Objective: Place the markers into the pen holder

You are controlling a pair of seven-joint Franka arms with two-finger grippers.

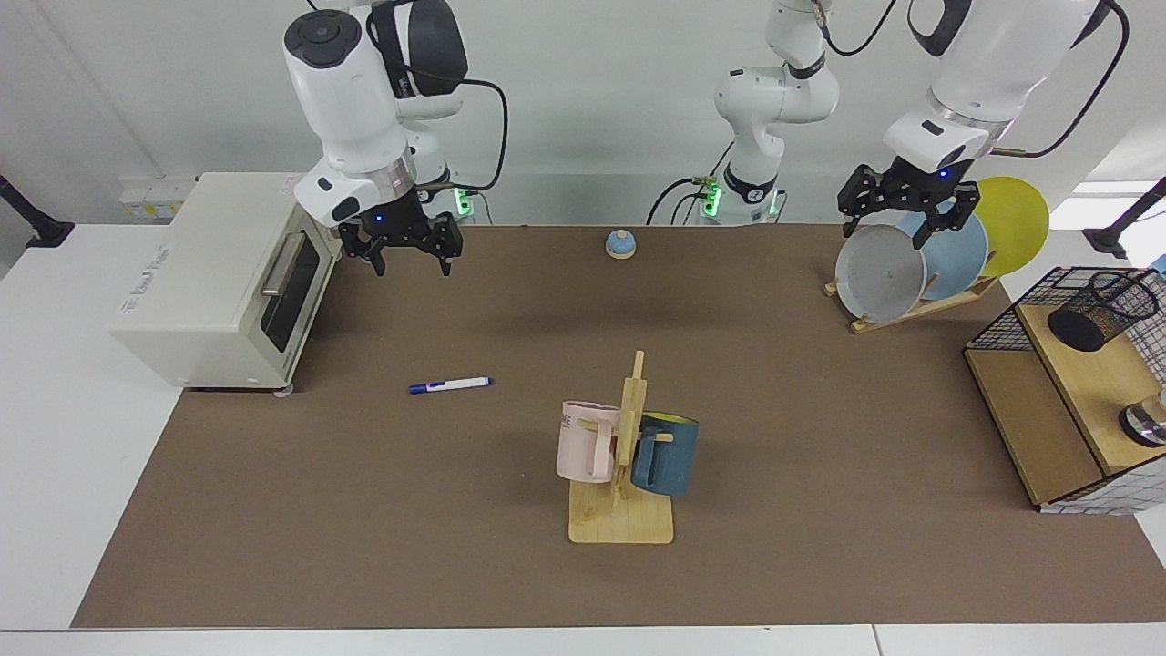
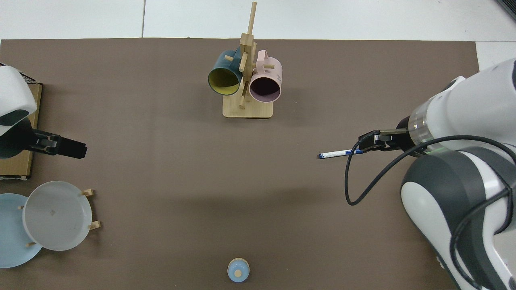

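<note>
Right gripper (image 1: 407, 257), fingers spread and empty, hovers above the marker (image 1: 450, 385), which lies crosswise on the desk (image 1: 820, 437) below-front; left gripper (image 1: 902, 219), open, waits farther off.

We see one slim white marker (image 1: 450, 385) lying flat on the brown mat, left of centre in the facing view, its dark blue cap toward the frame's left and its small blue end toward the right. It rests nearly level, tilted slightly. In the top view the marker (image 2: 336, 154) lies right of centre, its cap end partly hidden. We find the pen holder (image 1: 1100, 311), a small black wire-mesh cup, at the far right edge of the facing view, standing on a wooden shelf and leaning, open rim toward the upper right.
</note>
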